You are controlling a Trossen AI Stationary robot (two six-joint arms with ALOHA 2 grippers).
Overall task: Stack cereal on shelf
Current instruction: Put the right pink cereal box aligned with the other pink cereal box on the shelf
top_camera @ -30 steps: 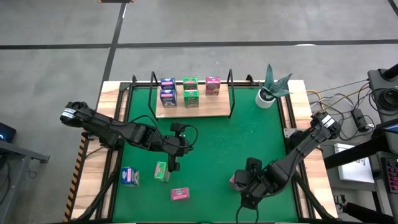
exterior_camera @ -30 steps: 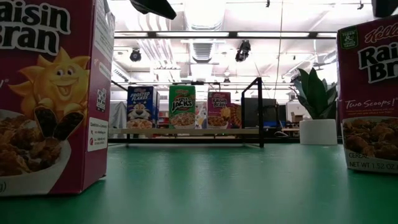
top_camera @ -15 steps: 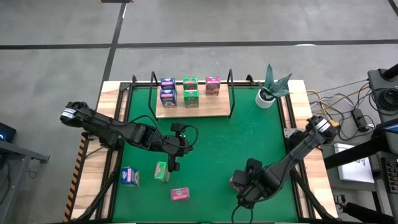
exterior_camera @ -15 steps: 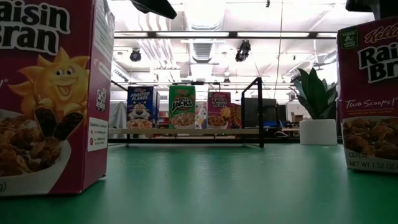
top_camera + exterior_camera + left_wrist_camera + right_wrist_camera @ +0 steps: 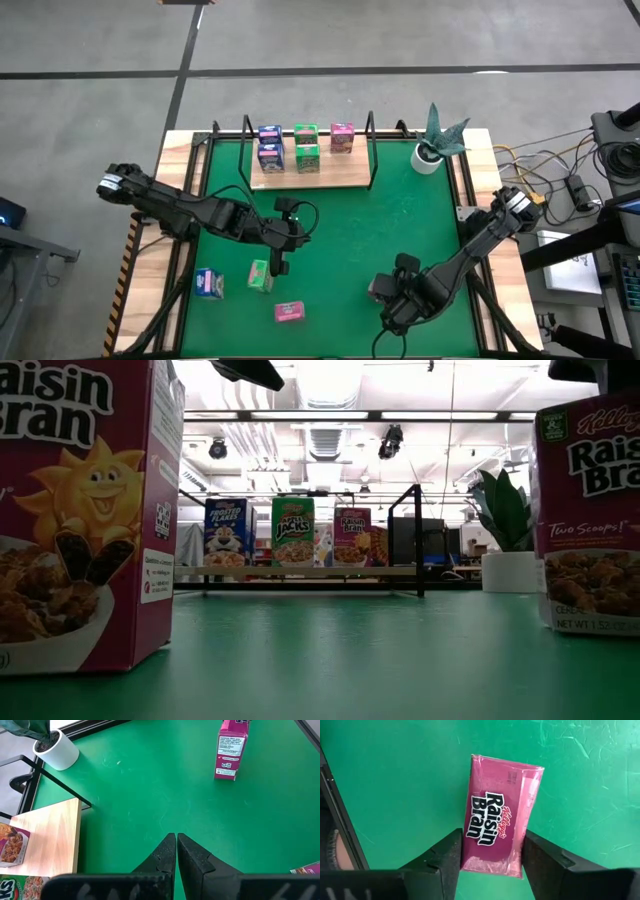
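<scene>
Your right tool (image 5: 492, 857) has just narrowed onto the pink Raisin Bran box (image 5: 499, 827) standing between its fingers, apparently gripping it, so lifting toward the shelf (image 5: 310, 170) looks next, while your left tool (image 5: 176, 851) hovers closed, empty.

Green mat (image 5: 400, 230) covering the table. Potted plant (image 5: 432, 140), white pot, at the mat's far right corner. Cables (image 5: 560, 180) on the floor beside.
</scene>
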